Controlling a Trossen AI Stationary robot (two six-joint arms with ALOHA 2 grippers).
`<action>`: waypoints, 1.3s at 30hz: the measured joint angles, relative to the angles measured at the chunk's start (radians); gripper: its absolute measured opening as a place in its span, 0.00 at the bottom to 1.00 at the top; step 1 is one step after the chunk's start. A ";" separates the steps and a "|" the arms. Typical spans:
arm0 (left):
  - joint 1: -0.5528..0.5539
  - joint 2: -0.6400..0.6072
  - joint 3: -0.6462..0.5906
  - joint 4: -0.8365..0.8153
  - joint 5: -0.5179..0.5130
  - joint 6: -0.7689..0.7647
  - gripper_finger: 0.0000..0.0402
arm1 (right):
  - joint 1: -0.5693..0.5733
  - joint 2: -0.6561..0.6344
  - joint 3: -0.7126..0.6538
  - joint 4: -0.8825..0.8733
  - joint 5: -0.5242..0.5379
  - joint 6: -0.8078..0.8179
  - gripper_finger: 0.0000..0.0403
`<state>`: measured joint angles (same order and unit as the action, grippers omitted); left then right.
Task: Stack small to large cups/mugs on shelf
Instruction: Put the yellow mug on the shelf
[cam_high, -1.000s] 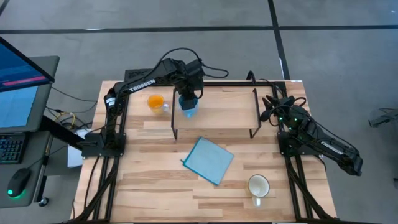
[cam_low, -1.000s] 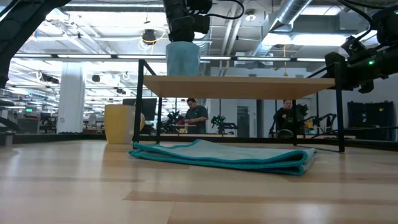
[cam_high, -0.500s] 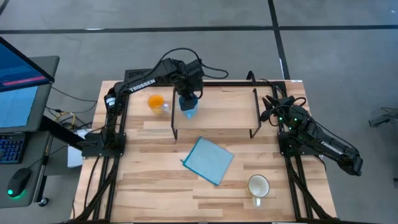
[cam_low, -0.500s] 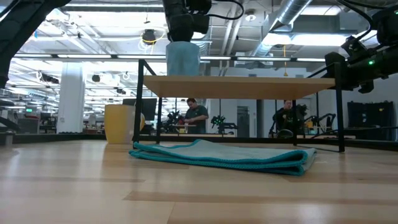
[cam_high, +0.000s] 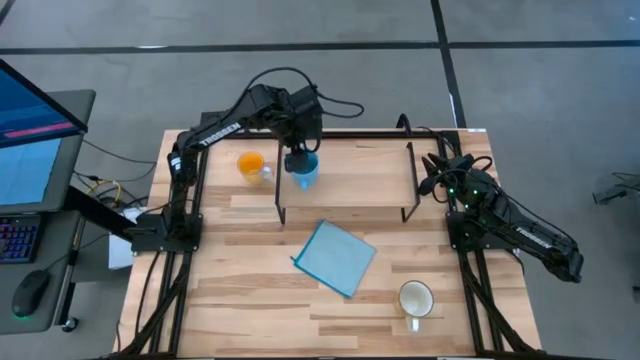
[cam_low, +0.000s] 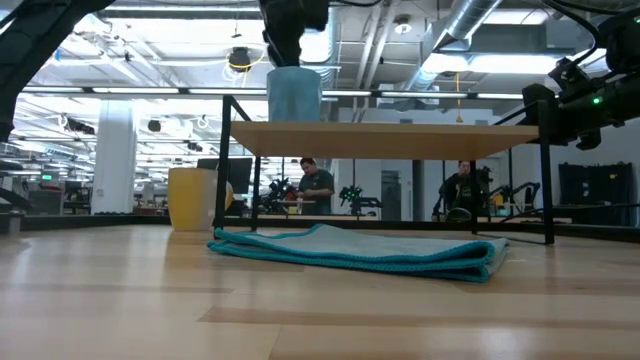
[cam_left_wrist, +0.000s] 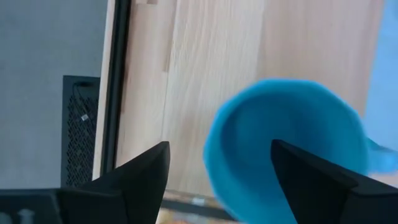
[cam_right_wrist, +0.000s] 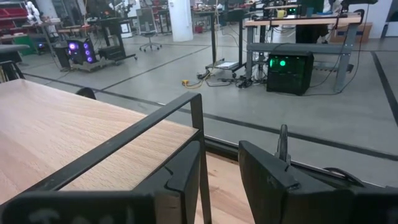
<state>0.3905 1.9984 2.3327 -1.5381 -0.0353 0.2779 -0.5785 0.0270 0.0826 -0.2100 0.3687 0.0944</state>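
The light-blue mug (cam_high: 305, 171) stands upright on the left end of the shelf (cam_high: 360, 178); it also shows in the low view (cam_low: 295, 95). My left gripper (cam_high: 298, 152) is open right above the mug's rim, on the mug's far side. In the left wrist view the mug (cam_left_wrist: 283, 146) lies below the spread fingers. The orange mug (cam_high: 250, 163) stands on the table left of the shelf. The white mug (cam_high: 416, 298) stands near the table's front right. My right gripper (cam_high: 432, 176) waits, a little open and empty, by the shelf's right end. My left gripper (cam_left_wrist: 217, 149) hangs open, its fingers pointing down over the light-blue mug's rim (cam_left_wrist: 214, 140). I cannot tell whether a fingertip touches the rim. The mug stands on its base on the shelf.
A flat blue cloth (cam_high: 335, 258) lies on the table in front of the shelf. The shelf's black legs (cam_high: 279, 205) stand at its corners. Most of the shelf board to the right of the blue mug is bare. People sit in the room behind the table (cam_low: 315, 185).
My left gripper has gone up a little and toward the table's far edge, off the top of the light-blue mug. More of the mug's opening now shows in the high view. The mug has stayed upright in its place on the shelf.
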 joint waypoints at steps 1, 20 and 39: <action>0.002 0.000 0.022 -0.019 -0.003 0.000 0.68 | 0.000 0.000 0.000 0.000 0.000 0.000 0.33; 0.077 -0.375 0.009 0.394 -0.030 -0.152 0.68 | 0.000 0.001 0.000 0.000 0.000 0.002 0.33; 0.069 -0.724 -0.332 0.272 -0.508 -0.430 0.68 | 0.000 0.073 0.000 0.000 0.002 0.008 0.33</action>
<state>0.4599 1.2746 2.0010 -1.2663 -0.5434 -0.1518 -0.5789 0.1004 0.0826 -0.2096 0.3702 0.1019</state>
